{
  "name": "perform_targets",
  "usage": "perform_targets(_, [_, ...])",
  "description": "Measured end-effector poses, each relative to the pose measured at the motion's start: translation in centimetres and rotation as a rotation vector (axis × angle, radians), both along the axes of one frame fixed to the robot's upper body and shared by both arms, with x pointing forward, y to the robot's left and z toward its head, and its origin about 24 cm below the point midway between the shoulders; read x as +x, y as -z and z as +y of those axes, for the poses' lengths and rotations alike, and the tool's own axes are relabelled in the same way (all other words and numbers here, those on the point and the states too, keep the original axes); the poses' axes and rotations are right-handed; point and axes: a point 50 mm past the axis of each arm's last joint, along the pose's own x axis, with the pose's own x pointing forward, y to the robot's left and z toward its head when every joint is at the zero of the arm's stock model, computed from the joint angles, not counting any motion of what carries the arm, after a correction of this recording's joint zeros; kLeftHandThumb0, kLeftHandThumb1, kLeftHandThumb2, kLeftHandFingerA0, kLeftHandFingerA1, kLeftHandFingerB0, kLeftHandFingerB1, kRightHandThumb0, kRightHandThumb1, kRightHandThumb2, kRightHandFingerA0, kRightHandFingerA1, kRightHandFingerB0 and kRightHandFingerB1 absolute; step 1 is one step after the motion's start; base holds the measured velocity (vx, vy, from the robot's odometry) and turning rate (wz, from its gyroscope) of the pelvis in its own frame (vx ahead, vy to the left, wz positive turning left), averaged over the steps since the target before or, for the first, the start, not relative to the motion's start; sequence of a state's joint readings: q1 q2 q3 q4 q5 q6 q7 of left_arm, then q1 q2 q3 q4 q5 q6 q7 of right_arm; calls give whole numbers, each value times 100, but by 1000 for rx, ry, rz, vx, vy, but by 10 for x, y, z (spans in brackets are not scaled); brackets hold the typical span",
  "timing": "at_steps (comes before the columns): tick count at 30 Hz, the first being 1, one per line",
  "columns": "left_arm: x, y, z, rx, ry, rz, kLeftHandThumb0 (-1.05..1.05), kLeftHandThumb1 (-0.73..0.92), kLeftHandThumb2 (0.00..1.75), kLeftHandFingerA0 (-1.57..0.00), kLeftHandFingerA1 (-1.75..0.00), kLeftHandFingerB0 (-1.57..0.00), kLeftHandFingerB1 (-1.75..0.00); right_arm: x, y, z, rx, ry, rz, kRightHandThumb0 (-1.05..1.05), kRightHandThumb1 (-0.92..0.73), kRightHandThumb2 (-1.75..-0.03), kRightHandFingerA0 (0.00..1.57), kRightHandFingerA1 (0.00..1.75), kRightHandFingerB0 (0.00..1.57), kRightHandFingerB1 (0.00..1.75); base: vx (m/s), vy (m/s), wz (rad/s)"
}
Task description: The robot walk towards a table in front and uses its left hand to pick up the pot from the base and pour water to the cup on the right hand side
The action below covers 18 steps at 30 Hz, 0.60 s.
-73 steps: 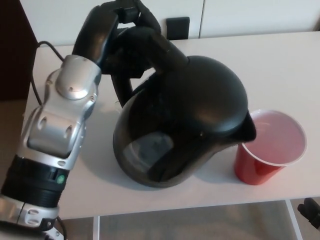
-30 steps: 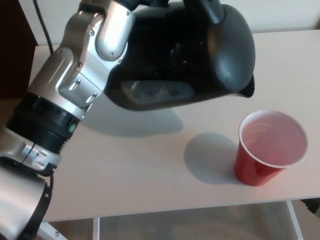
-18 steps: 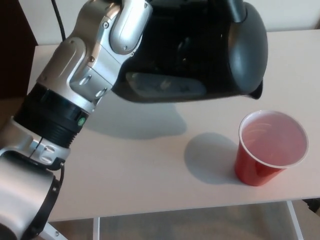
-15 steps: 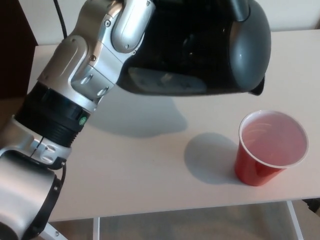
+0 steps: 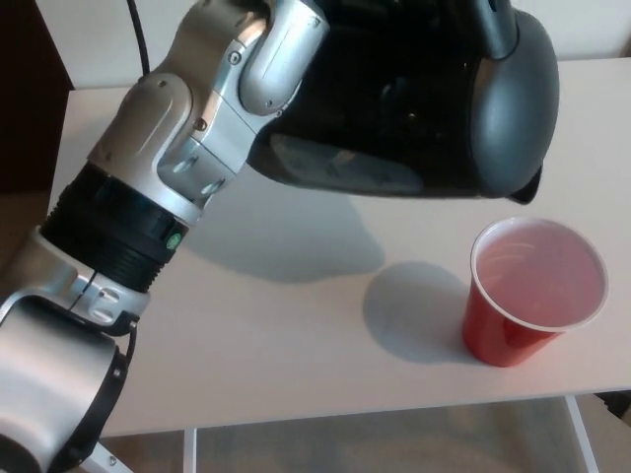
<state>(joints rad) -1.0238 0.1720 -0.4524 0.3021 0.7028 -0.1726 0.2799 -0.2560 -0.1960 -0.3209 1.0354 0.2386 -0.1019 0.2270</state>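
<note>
Your left arm has the pot (image 5: 424, 108) lifted, though the hand's grip is hidden. Pouring remains: the spout sits short of the cup (image 5: 532, 291) near the tabletop's (image 5: 296, 345) front right corner.

A pale, cream-coloured tabletop (image 5: 276, 345) fills most of the view, its front edge running along the bottom. Below that edge a white table leg (image 5: 582, 434) shows near the front right corner, over a greyish floor (image 5: 394, 443). Beyond the back left corner a black cable (image 5: 139, 44) hangs against a light wall (image 5: 99, 39), with a dark brown panel (image 5: 30, 99) at the far left.
</note>
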Motion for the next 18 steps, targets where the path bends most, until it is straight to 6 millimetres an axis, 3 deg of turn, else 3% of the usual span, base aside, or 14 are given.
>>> perform_targets(4, [-5,6,-9,61,34,-37,-16,53,69,-92,-175,-75,-164,0,0,0,-2,-2,2,-25,-61,-57,51,60,39,53,0,0,0])
perform_targets(6, [-7,9,-14,85,51,-59,-19,51,63,-94,-175,-81,-145,1,0,1,-2,-4,3,-25,-60,-57,51,60,39,54,0,0,0])
perform_targets(8, [-10,12,-18,109,68,-82,-21,54,61,-94,-175,-83,-141,1,0,1,-2,-5,4,-26,-59,-57,52,60,40,54,0,0,0])
perform_targets(14, [-17,17,-25,163,98,-155,-25,56,57,-94,-175,-80,-156,2,0,1,-2,-1,6,-24,-60,-57,53,62,39,53,0,0,0])
perform_targets(15, [-17,18,-26,171,99,-169,-26,54,57,-95,-175,-87,-128,2,0,1,-2,0,7,-23,-60,-57,54,62,41,55,0,0,0])
perform_targets(16, [-18,18,-27,178,100,-181,-28,40,85,-128,-136,-92,-95,2,0,1,-2,0,7,-24,-60,-57,54,62,41,54,0,0,0])
perform_targets(18, [-20,18,-28,191,106,-204,-28,40,85,-128,-136,-92,-95,2,0,1,-2,2,7,-24,-60,-57,54,62,41,54,0,0,0])
